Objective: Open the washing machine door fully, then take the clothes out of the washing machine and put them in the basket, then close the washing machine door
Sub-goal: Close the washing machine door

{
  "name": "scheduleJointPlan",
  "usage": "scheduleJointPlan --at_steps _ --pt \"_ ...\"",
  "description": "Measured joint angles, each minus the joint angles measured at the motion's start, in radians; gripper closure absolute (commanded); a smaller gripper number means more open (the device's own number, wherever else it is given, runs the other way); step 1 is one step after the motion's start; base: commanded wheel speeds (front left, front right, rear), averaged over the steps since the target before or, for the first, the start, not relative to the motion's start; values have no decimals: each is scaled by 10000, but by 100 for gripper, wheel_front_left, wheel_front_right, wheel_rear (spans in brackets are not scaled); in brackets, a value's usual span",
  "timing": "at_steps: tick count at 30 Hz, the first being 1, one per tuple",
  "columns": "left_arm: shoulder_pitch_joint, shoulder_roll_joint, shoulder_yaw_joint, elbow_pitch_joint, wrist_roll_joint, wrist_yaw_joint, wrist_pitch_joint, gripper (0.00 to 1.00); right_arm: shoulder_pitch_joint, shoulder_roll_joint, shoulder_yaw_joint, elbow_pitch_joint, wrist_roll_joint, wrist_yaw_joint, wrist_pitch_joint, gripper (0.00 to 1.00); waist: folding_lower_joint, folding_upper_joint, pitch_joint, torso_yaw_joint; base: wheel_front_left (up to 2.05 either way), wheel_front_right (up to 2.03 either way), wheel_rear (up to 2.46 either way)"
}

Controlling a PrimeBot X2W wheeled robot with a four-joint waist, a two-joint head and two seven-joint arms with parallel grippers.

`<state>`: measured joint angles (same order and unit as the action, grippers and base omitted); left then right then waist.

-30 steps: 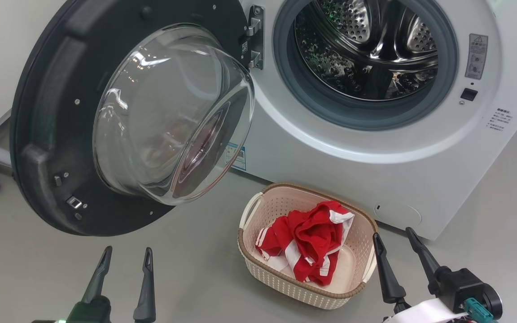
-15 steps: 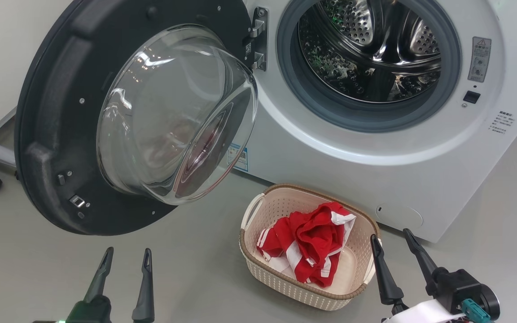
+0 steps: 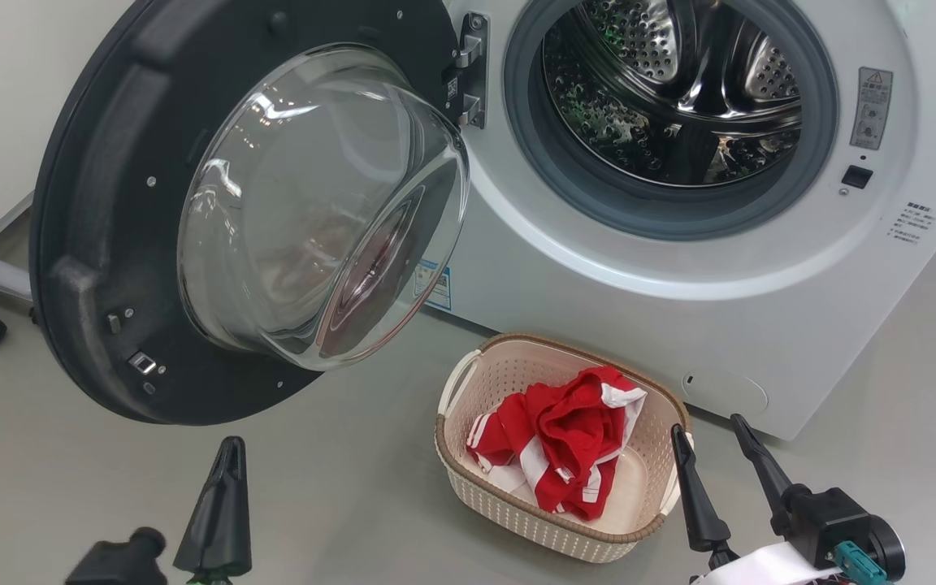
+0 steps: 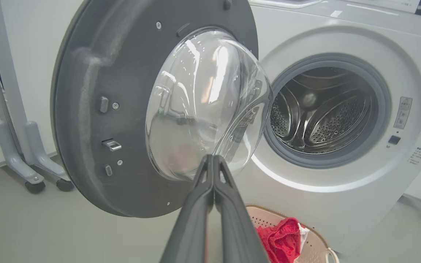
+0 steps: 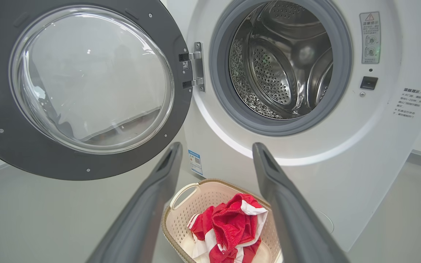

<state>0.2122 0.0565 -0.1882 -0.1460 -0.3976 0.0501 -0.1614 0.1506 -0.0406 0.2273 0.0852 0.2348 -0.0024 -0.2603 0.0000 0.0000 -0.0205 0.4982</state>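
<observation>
Progress. We find the washing machine door (image 3: 102, 244) swung wide to the left of the washing machine (image 3: 598, 292), with its glass bowl facing us. The drum (image 3: 671, 97) looks bare as far as we can see into it; its lowest front part is hidden behind the gasket. The clothes (image 3: 557, 443) lie bundled in the basket (image 3: 517, 520), which stands on the floor (image 3: 354, 487) just in front of the machine, below the opening. We judge opening and unloading done; closing the door is left.

Grippers. The left gripper (image 3: 231, 445) hangs low at the left, beneath the door's lower rim and apart from it. Its fingers are pressed together on nothing. The right gripper (image 3: 708, 425) sits just beside the basket's right end, fingers spread, nothing between them.

Count. One machine, one door, one basket, one red-and-white bundle; how many garments make it up we cannot tell. Two grippers.
</observation>
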Motion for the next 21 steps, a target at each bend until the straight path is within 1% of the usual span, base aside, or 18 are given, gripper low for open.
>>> scheduleJointPlan --at_steps 1,4,5,7,9,11,14,17,20,21 --pt "0 0 0 0 0 0 0 100 0 0 0 0 0 0 0 0 0 0 0 0 0 0 0" --pt "-3 -54 2 -420 -1994 -476 -77 100 0 2 0 0 0 0 0 0 0 0 2 33 0 0 0" --pt "-6 -54 -42 -598 -2844 -573 -88 100 0 2 0 2 0 0 0 0 0 0 1 43 0 0 0" --pt "10 -42 -430 -1149 -4301 -581 -311 100 0 2 -2 0 0 -2 0 0 0 0 -3 65 0 0 0" --pt "134 -40 -997 -1864 -5275 -688 -610 100 0 4 0 -2 0 -2 0 0 0 0 -13 82 0 0 0" --pt "412 -54 -1507 -2520 -6224 -901 -826 100 0 4 0 -2 2 -2 0 0 0 0 -28 97 0 0 0" --pt "714 -36 -1701 -3258 -7666 -1166 -966 100 1 4 10 2 2 -2 0 0 0 0 -43 111 0 0 0" --pt "606 -42 -1156 -3664 -9083 -1348 -963 100 1 4 36 2 2 -2 0 0 0 0 -44 114 0 0 0" --pt "-126 -44 268 -3655 -10498 -1365 -953 100 1 2 65 0 0 -2 0 0 0 0 -32 118 0 0 0" --pt "-433 -42 671 -3630 -10681 -1379 -953 100 1 4 75 2 0 -2 0 0 0 0 -25 118 0 0 0"
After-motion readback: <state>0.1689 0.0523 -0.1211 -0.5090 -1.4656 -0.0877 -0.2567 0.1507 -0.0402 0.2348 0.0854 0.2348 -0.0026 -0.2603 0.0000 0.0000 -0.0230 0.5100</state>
